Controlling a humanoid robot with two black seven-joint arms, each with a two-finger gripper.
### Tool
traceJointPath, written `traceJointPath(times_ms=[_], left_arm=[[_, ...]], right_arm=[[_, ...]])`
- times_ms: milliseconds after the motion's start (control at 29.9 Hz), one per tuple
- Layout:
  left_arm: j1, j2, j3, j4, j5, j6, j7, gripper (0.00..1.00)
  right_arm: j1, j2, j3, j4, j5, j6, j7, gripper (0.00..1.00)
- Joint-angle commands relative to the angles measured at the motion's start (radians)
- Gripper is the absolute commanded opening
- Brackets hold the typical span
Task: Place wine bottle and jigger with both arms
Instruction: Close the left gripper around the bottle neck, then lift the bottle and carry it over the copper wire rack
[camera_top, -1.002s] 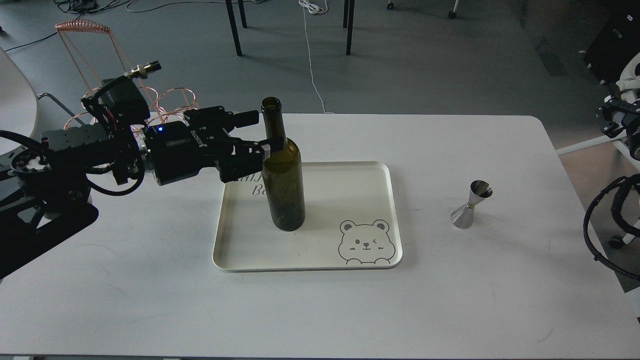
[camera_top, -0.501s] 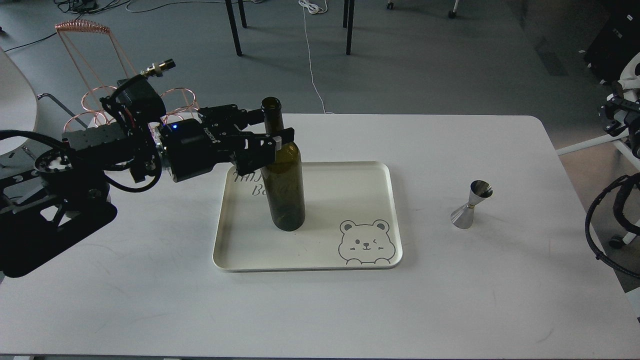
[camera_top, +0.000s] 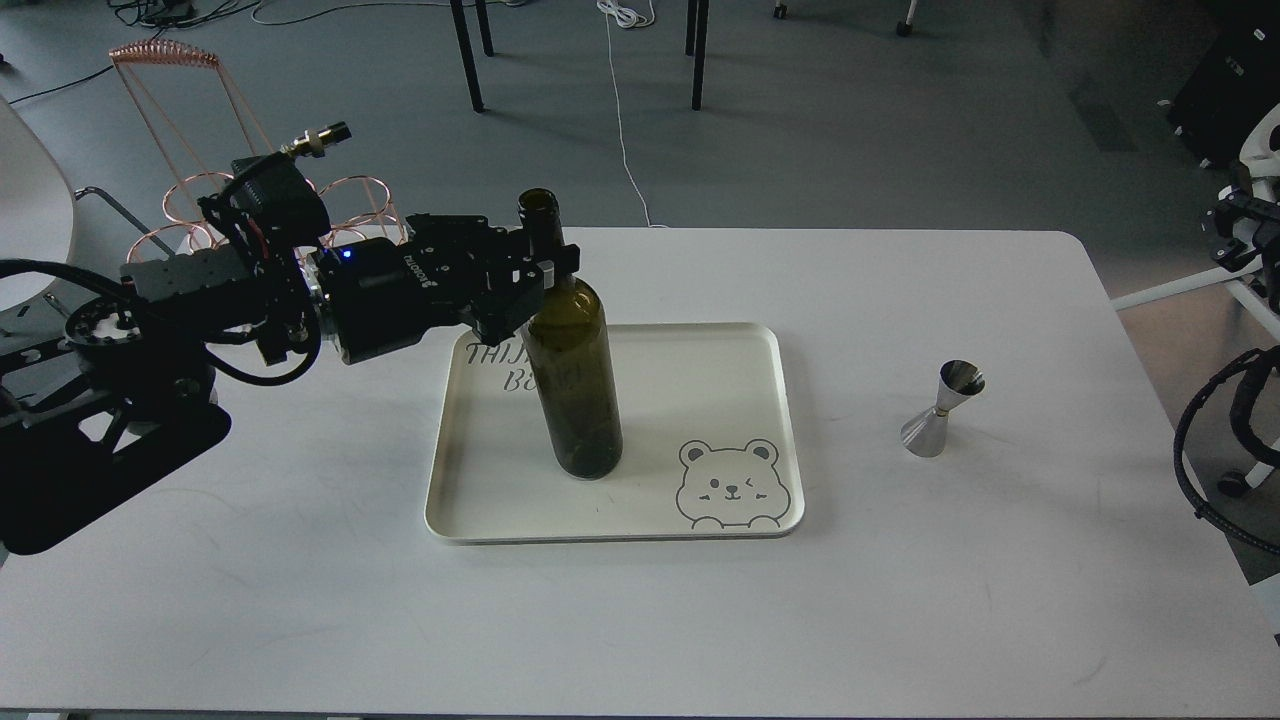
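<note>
**Inspector:** While the left arm reaches in over the bench (camera_top: 300, 600), its left end effector (camera_top: 545, 268) is pinched on the wine bottle (camera_top: 572, 370) where neck meets shoulder. The bottle stands in the left half of the cream tray (camera_top: 700, 530), leaning slightly, its neck tipped toward the arm. Whether its base rests fully on the tray floor, I cannot tell.

**Clerk:** And to the right of the tray?

**Inspector:** The jigger (camera_top: 942, 409) stands upright on the bare bench, well apart from the tray's right edge, nothing touching it. Of the right arm only cabling and a dark part show at the frame's right edge; the right end effector cannot be made out.

**Clerk:** Your assessment of progress?

**Inspector:** Only just begun, in my judgement. The bottle is gripped but not yet placed. The jigger is entirely outstanding: not gripped, not placed.
</note>
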Motion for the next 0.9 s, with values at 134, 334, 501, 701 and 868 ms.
traceJointPath(times_ms=[134,334,501,701,868], left_arm=[[-0.054,0.118,-0.032,-0.005,-0.016,0.033,-0.009,0.18],[-0.132,0.242,-0.032,0.005,-0.040,0.033,-0.069,0.16],[-0.196,0.279,-0.030,0.081,-0.067,0.030,-0.100,0.16],[-0.262,0.268,-0.018,0.250,-0.065,0.028,-0.132,0.15],[-0.262,0.238,-0.016,0.340,-0.056,0.030,-0.144,0.14]], right_arm=[[0.001,-0.003,-0.002,-0.001,-0.002,0.000,0.000,0.97],[0.001,-0.010,-0.002,0.000,-0.002,0.000,0.000,0.97],[0.006,-0.010,-0.004,0.000,-0.002,0.000,0.000,0.97],[0.014,-0.012,-0.004,0.000,-0.003,0.000,0.000,0.97],[0.015,-0.012,-0.005,-0.001,-0.005,0.000,0.000,0.97]])
